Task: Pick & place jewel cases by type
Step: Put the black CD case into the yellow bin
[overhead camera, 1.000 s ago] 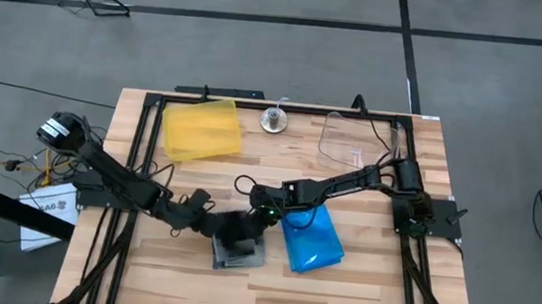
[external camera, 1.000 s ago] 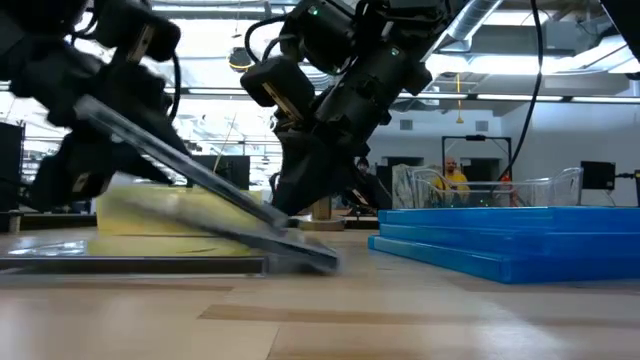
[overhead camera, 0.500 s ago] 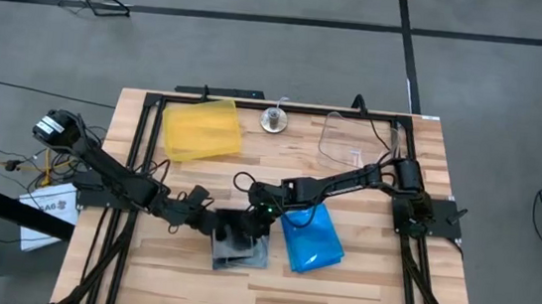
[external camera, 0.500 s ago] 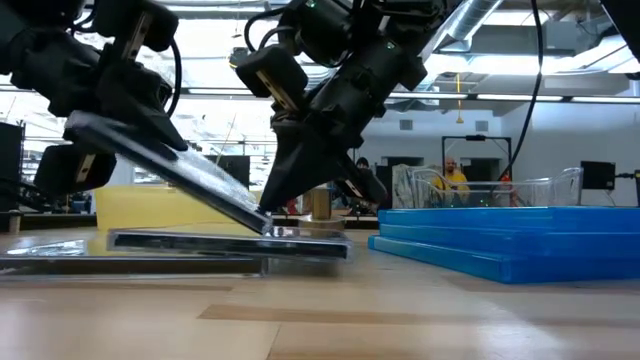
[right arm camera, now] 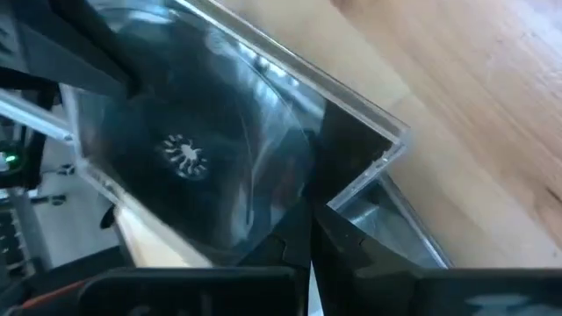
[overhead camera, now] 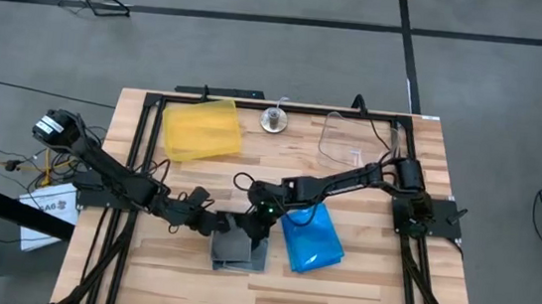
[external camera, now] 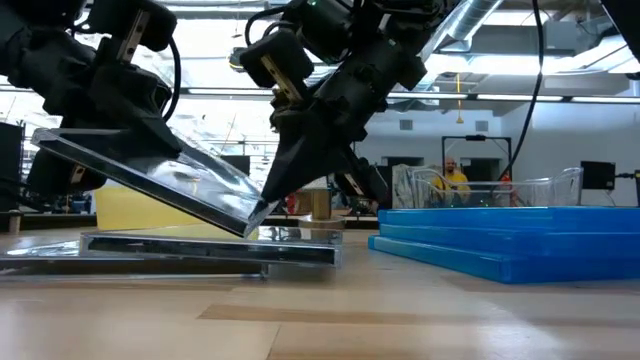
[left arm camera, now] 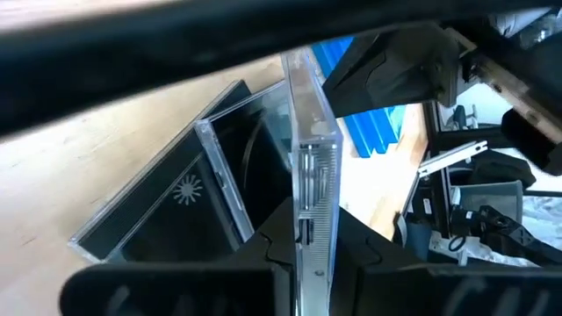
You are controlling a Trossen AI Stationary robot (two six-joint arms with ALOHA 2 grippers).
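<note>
We see the left end effector [overhead camera: 216, 224] near the table's [overhead camera: 368, 281] centre, closed on the edge of a smoky grey jewel case [external camera: 165, 183] — the left wrist view shows that case [left arm camera: 309, 175] edge-on, pinched between the two dark fingers [left arm camera: 263, 254]. In the low view the held case is tilted, its lower edge down by the grey stack [external camera: 210, 248], its upper edge raised toward the left arm.

The grey stack [overhead camera: 238, 253] lies flat on the table at about 6 o'clock from centre, just left of the blue jewel cases [overhead camera: 311, 238]. We can't tell how many cases are in it; the low view shows at least two layers.

The right end effector [overhead camera: 256, 221] is fully closed and holds nothing — its tip [external camera: 285, 178] points down at the lower edge of the tilted case, touching or just beside it; contact unclear. In the right wrist view the closed fingers [right arm camera: 307, 254] sit right at the corner of the grey case [right arm camera: 202, 158].

The blue jewel cases [external camera: 500, 240] are stacked flat, slightly fanned, at roughly 4 o'clock from centre, under the right arm's forearm.

At 11 o'clock sits the yellow tray [overhead camera: 200, 128]; at 1 o'clock the clear bin [overhead camera: 347, 139]; between them a small round metal object [overhead camera: 274, 120] near the far edge. A person [external camera: 453, 178] shows far off in the room behind.
</note>
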